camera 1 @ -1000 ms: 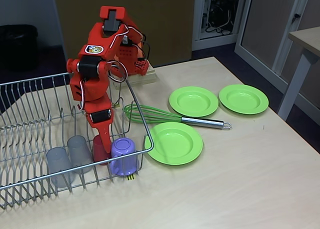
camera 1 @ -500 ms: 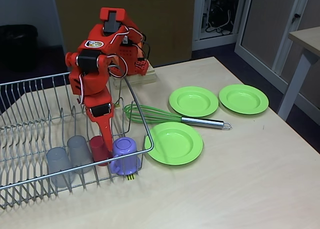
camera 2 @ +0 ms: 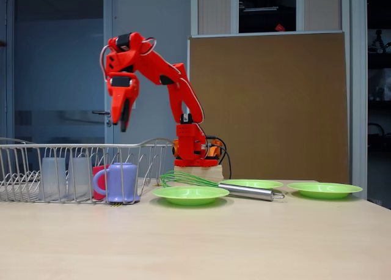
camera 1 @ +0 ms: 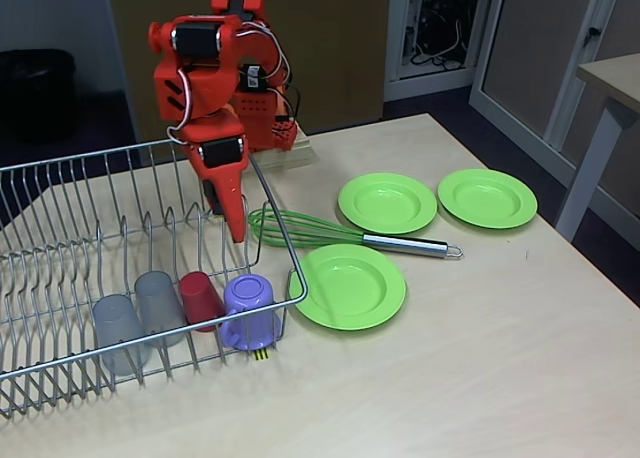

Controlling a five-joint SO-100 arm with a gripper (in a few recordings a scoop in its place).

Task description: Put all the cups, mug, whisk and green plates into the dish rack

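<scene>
Above the right end of the dish rack my red gripper hangs with its tip pointing down, open and holding nothing. Along the rack's front row stand two grey cups, the red cup and the lilac mug. The whisk lies on the table just right of the rack, its steel handle pointing right. Three green plates rest flat around it. From the side, the gripper is well above the mug and the rack's rim.
The arm's base stands on a wooden block behind the rack's right end. The table's right edge runs close past the far-right plate. Bare tabletop lies in front of the rack and plates.
The gripper let go of the red cup, which now stands in the rack beside the mug. It then rose up and back, clear of the rack.
</scene>
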